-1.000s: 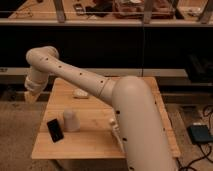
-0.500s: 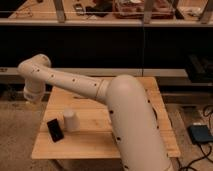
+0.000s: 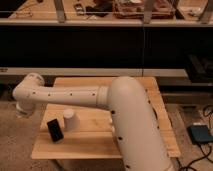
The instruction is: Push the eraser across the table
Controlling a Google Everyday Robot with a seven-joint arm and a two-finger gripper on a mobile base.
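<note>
The eraser (image 3: 55, 130) is a flat black block lying near the front left corner of the table (image 3: 90, 142), which has a light bamboo-wood top. A white cup (image 3: 70, 120) stands just right of it and slightly behind. My white arm reaches from the lower right across the table's back part to the left. The gripper (image 3: 22, 106) is at the arm's far end, off the table's left edge, to the left of and behind the eraser and apart from it.
A dark shelf unit (image 3: 100, 45) with a counter on top runs along the back. A blue-grey box (image 3: 201, 134) with cables lies on the floor at the right. My arm hides much of the table's back and right side.
The arm has swung further left and lower. The gripper was already beyond the table's left edge and is now further out. The eraser and cup have not moved.
</note>
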